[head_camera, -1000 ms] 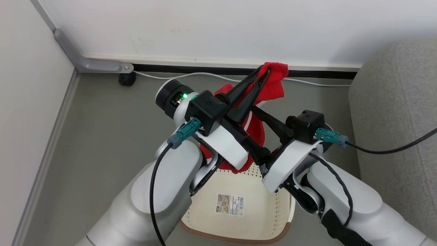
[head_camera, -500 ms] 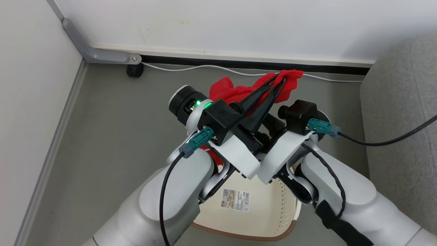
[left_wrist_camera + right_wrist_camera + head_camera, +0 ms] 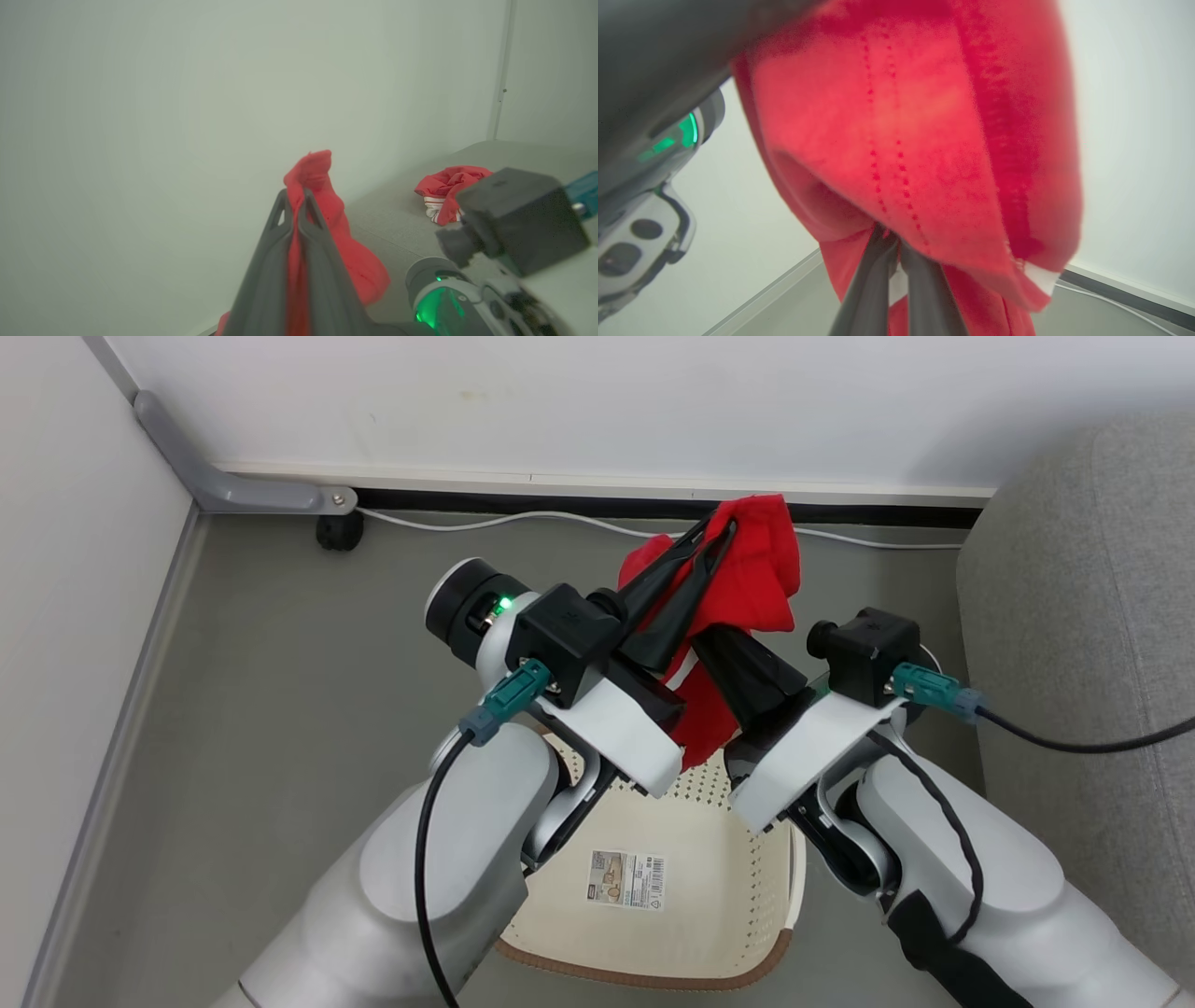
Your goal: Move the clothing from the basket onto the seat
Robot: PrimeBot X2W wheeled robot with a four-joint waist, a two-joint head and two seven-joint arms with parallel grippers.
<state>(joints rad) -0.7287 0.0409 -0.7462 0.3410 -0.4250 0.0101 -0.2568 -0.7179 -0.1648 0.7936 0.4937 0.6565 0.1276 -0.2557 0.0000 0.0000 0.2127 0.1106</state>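
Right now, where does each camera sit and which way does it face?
Head view: on the head, looking down at basket and floor; both forearms, left end effector and right end effector, gripping a red garment.
Left wrist view: on the left wrist, facing wall and sofa, where a second garment lies; right wrist shows.
Right wrist view: on the right wrist, facing the held garment close up; left arm shows.
All share the held garment.

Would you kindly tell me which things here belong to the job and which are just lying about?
Job: held red garment, second garment on the sofa, basket, left end effector and right end effector gripping it.
Lying about: white cable, black caster, grey bracket.
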